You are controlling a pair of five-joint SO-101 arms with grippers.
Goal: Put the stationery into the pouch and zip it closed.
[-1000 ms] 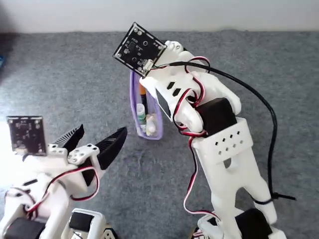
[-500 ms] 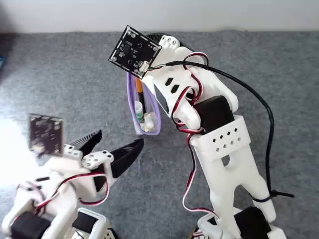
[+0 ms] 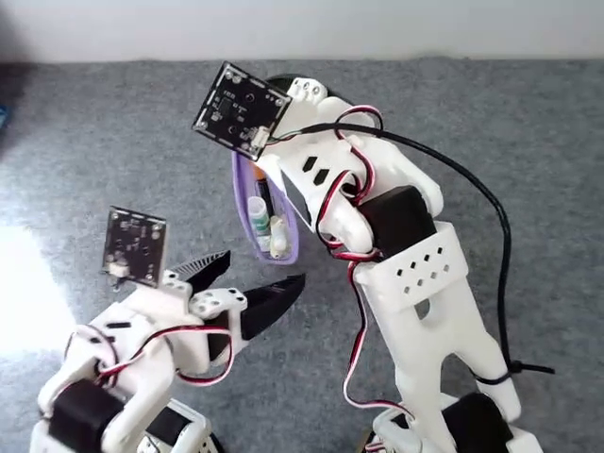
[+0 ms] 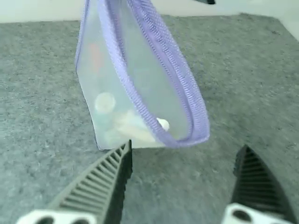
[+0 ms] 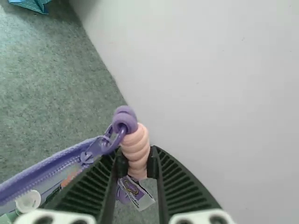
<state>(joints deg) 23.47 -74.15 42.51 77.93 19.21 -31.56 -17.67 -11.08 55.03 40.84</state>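
Judged step: zipping, mouth not yet closed. Your right gripper (image 5: 135, 155) clenches the zipper pull (image 5: 134, 139) at the 12 o'clock end of the pouch (image 3: 294, 238), with the stationery (image 3: 257, 213) inside. Your left gripper (image 3: 264, 269), jaws released, sits at 6 o'clock. Next, grasp that end to brace it.

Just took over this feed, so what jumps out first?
The purple-edged pouch gapes open mid-table with stationery inside. The right gripper has its fingers shut on the pink zipper charm at the pouch's far end, while the left gripper hangs open just short of its near end.
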